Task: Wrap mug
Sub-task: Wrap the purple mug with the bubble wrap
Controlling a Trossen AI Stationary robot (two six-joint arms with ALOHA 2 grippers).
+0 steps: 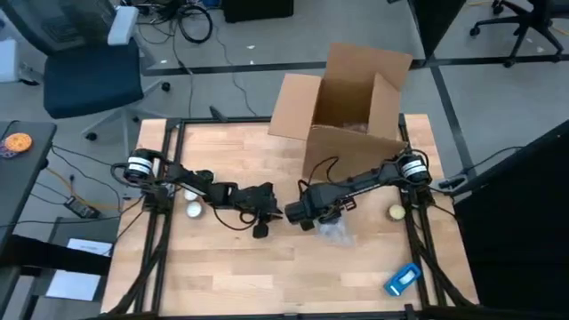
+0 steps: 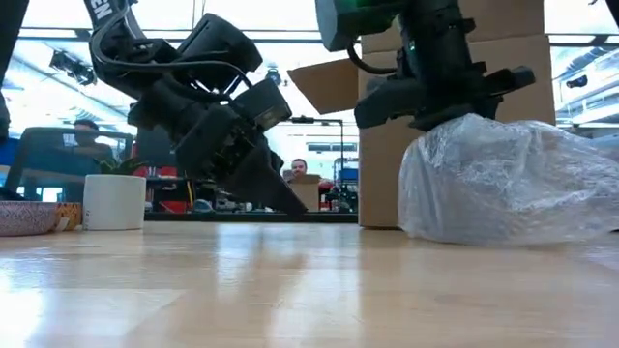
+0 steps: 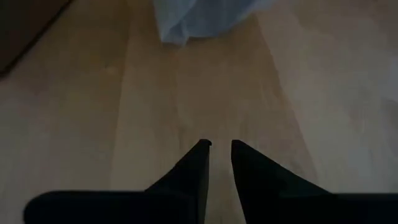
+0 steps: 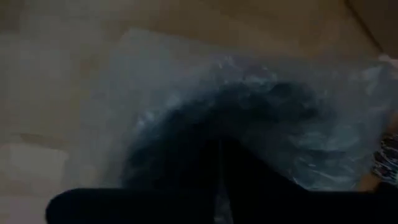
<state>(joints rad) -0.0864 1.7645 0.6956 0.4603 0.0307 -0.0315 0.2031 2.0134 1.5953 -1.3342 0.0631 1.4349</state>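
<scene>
The bubble-wrapped bundle (image 2: 508,179) sits under the right gripper (image 1: 307,216), fingers state unclear; left gripper (image 3: 221,148) fingers nearly together.

Bubble-wrapped bundle (image 1: 336,232) lies before the cardboard box (image 1: 349,107), mid-table (image 1: 222,276).

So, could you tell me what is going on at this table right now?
A two-armed robot is wrapping a mug. The bubble-wrap bundle lies on the wooden table in front of the open cardboard box. The right hand is down on the bundle. The left hand, nearly closed and empty, points at the table beside it.
</scene>
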